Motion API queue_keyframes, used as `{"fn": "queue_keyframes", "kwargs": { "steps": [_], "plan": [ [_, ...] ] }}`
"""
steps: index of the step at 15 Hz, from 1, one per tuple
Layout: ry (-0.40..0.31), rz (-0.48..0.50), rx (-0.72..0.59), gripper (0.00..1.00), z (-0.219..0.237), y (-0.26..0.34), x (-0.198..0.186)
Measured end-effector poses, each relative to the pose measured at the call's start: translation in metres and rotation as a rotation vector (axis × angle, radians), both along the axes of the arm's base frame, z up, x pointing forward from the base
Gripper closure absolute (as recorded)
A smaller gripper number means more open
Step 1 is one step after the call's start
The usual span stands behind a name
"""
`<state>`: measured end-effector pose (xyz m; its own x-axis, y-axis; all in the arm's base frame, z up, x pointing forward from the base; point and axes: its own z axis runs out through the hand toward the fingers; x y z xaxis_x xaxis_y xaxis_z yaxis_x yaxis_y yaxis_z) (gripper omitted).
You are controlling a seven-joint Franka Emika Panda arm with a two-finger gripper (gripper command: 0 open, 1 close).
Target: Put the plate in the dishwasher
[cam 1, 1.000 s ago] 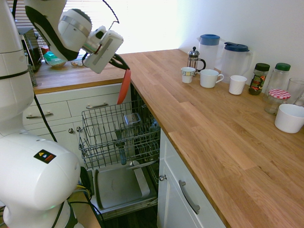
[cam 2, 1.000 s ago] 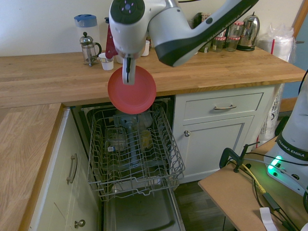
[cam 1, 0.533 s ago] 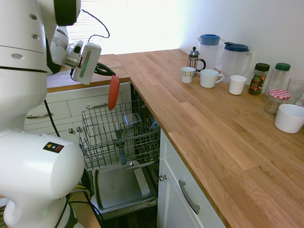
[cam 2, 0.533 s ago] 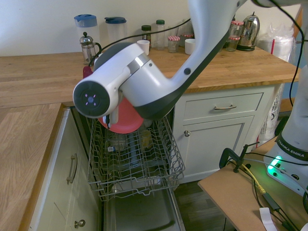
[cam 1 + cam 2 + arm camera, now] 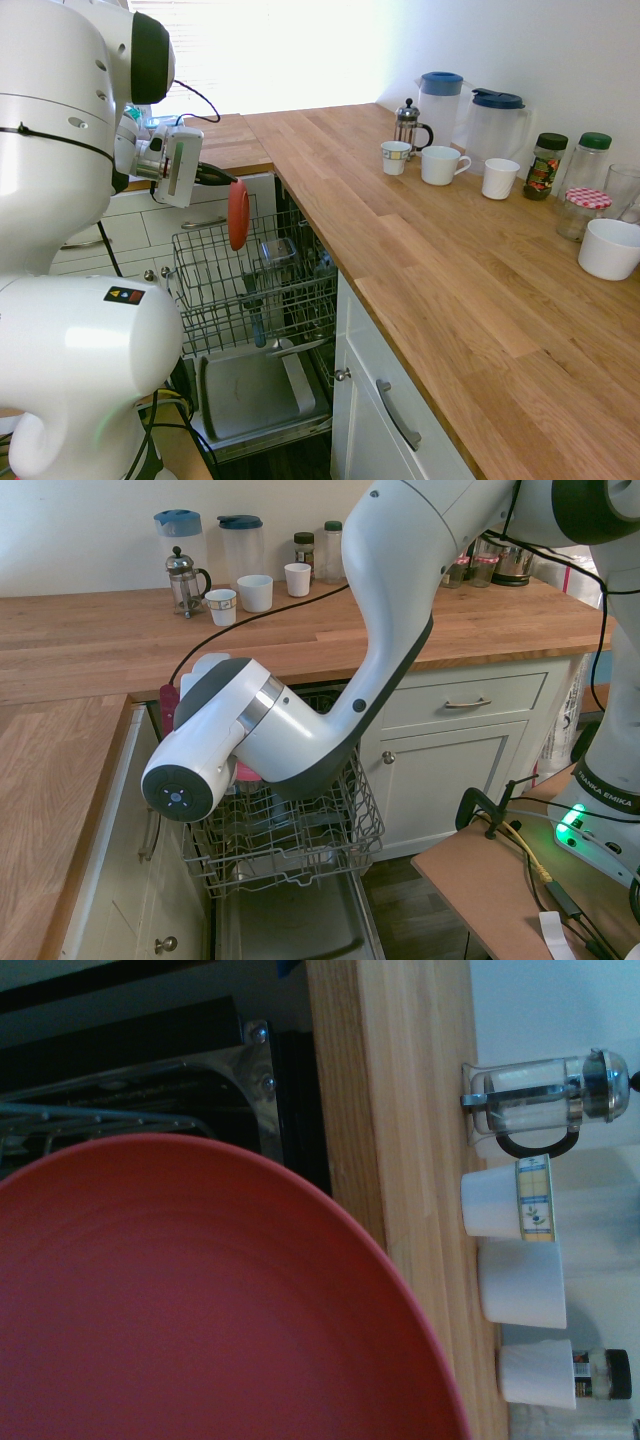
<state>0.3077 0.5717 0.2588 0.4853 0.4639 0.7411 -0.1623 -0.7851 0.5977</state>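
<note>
Above the pulled-out wire rack (image 5: 210, 265) of the dishwasher (image 5: 258, 435), the coral-red plate (image 5: 238, 215) is suspended on edge, gripped near its rim by the two-finger gripper (image 5: 232, 180), whose fingers are closed on it. The task appears to be past its midpoint: the plate is in the robot's grasp and has been brought over the appliance, which stands open, with the upper rack accessible. What remains, as judged from this arrangement, is the lowering of the plate among the wires, its seating in a slot, the release and the withdrawal of the arm. The plate is round, shallow and plain, without visible pattern; in the first exterior view it is seen nearly side-on as a narrow upright oval, whereas the wrist view presents its broad, smooth face and thin, slightly raised rim. In the second exterior view the arm (image 5: 310, 720) conceals most of it, leaving a small pinkish-red portion visible. The rack already bears a clear container (image 5: 279, 252), beside which the plate would require a free gap. Along the wooden worktop (image 5: 400, 260) stand a French press (image 5: 407, 124), white cups (image 5: 440, 165) and lidded pitchers (image 5: 496, 130), none of them touching the plate.
</note>
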Motion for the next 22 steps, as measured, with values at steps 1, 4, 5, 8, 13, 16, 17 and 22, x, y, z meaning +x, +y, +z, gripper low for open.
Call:
{"fn": "queue_keyframes", "kwargs": {
  "steps": [1, 4, 5, 8, 13, 16, 17, 22],
  "plan": [
    [-0.004, 0.009, -0.002, 1.0, -0.001, 0.002, -0.002],
    [-0.013, 0.042, -0.028, 1.0, -0.023, 0.011, -0.012],
    [-0.017, 0.045, -0.034, 1.0, -0.033, 0.014, -0.015],
    [-0.035, 0.036, -0.043, 1.0, -0.056, 0.018, -0.021],
    [-0.047, 0.035, -0.042, 1.0, -0.074, 0.026, -0.03],
    [-0.052, 0.031, -0.051, 1.0, -0.085, 0.024, -0.031],
    [-0.055, 0.029, -0.056, 1.0, -0.09, 0.022, -0.03],
    [-0.059, 0.051, -0.064, 1.0, -0.114, 0.024, -0.03]
  ]
}}
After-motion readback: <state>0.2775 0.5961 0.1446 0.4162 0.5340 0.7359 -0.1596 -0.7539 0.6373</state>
